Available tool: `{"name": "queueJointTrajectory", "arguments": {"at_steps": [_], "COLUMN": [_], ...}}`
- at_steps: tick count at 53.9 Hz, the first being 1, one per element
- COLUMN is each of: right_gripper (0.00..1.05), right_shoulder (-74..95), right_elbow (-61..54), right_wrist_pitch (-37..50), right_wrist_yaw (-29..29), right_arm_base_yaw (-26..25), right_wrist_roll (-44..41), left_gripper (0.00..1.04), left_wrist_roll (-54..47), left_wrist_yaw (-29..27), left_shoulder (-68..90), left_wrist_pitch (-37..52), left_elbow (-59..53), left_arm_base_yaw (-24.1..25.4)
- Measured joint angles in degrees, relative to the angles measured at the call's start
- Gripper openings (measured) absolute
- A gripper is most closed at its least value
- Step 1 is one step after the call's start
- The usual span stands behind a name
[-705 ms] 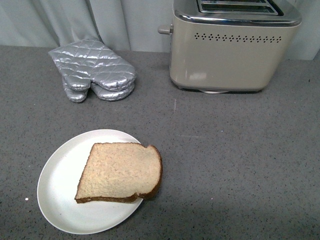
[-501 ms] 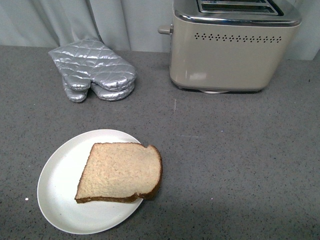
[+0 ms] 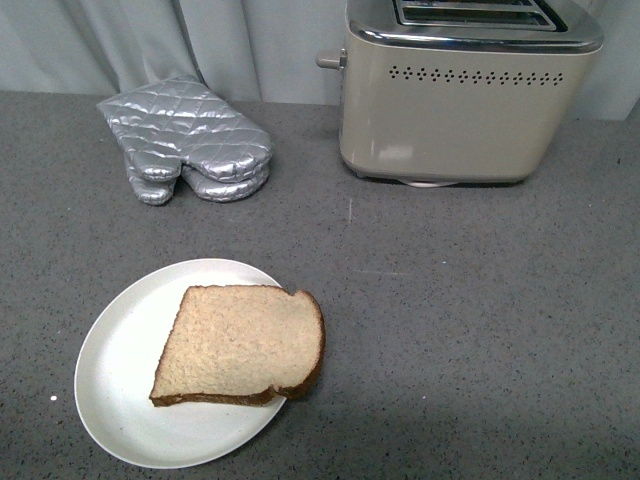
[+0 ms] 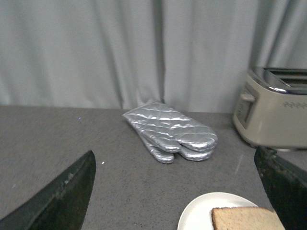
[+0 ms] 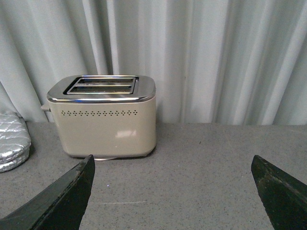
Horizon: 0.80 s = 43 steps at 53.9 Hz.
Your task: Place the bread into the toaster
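Note:
The bread [image 3: 240,345], a tan slice with a dark crust, lies flat on a white plate [image 3: 115,370] at the near left of the grey counter, its right edge overhanging the rim. The beige toaster [image 3: 465,100] with chrome top stands at the back right, both slots empty. Neither arm shows in the front view. In the left wrist view the left gripper [image 4: 177,189] is open and empty, well back from the bread [image 4: 247,219] and plate [image 4: 201,215]. The right gripper [image 5: 172,191] is open and empty, facing the toaster [image 5: 108,120] from a distance.
A silver quilted oven mitt [image 3: 185,140] lies at the back left, also seen as the mitt [image 4: 170,132] in the left wrist view. A pale curtain [image 3: 200,40] hangs behind the counter. Bare grey counter [image 3: 470,320] spreads between plate and toaster.

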<state>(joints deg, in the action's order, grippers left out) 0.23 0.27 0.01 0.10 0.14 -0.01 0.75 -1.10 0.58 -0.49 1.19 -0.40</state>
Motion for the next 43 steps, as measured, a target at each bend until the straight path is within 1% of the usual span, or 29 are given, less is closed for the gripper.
{"name": "queueJointTrajectory", "arguments": {"at_steps": [2,3,4,5,6,8,11,15,17,20,23,26,30,35,37,43], "right_gripper": [0.95,0.95,0.95,0.95,0.95,0.95,0.95,0.95,0.95,0.95,0.95,0.95,0.95,0.95,0.95,0.95], "right_shoulder": [0.0,0.0,0.0,0.0,0.0,0.0,0.0,0.0,0.0,0.0,0.0,0.0,0.0,0.0,0.0,0.0], "right_elbow": [0.0,0.0,0.0,0.0,0.0,0.0,0.0,0.0,0.0,0.0,0.0,0.0,0.0,0.0,0.0,0.0], "right_wrist_pitch": [0.0,0.0,0.0,0.0,0.0,0.0,0.0,0.0,0.0,0.0,0.0,0.0,0.0,0.0,0.0,0.0], "right_wrist_yaw": [0.0,0.0,0.0,0.0,0.0,0.0,0.0,0.0,0.0,0.0,0.0,0.0,0.0,0.0,0.0,0.0], "right_arm_base_yaw": [0.0,0.0,0.0,0.0,0.0,0.0,0.0,0.0,0.0,0.0,0.0,0.0,0.0,0.0,0.0,0.0], "right_wrist_roll": [0.0,0.0,0.0,0.0,0.0,0.0,0.0,0.0,0.0,0.0,0.0,0.0,0.0,0.0,0.0,0.0], "left_gripper": [0.98,0.98,0.98,0.98,0.98,0.98,0.98,0.98,0.98,0.98,0.98,0.98,0.98,0.98,0.98,0.98], "left_wrist_roll": [2.7,6.1,8.5,11.8,13.7,17.6,19.0,18.8,18.8,18.6,18.3,18.1,17.9,17.7,17.7,16.3], "left_wrist_yaw": [-4.1,-7.6,-9.7,-10.8,-10.6,-9.4,-8.1,-7.3,-5.8,-3.9,-0.7,0.2,3.4,7.0,9.4,9.6], "left_shoulder": [1.6,4.7,7.2,10.8,13.1,19.3,27.5,36.3,42.5,50.3,61.3,67.1,79.5,88.8,91.7,97.7], "left_wrist_pitch": [-3.8,-7.7,-9.0,-8.9,-8.2,-4.8,1.1,8.5,13.7,19.2,24.0,25.2,23.8,21.8,21.2,18.7], "left_elbow": [1.3,3.0,3.7,4.2,4.4,5.0,5.9,6.6,7.3,8.7,11.5,13.0,16.6,20.0,21.4,24.5], "left_arm_base_yaw": [-1.1,-2.1,-2.3,-2.3,-2.1,-1.8,-1.6,-1.6,-1.1,-0.8,0.2,0.6,1.3,1.5,1.5,1.4]}}
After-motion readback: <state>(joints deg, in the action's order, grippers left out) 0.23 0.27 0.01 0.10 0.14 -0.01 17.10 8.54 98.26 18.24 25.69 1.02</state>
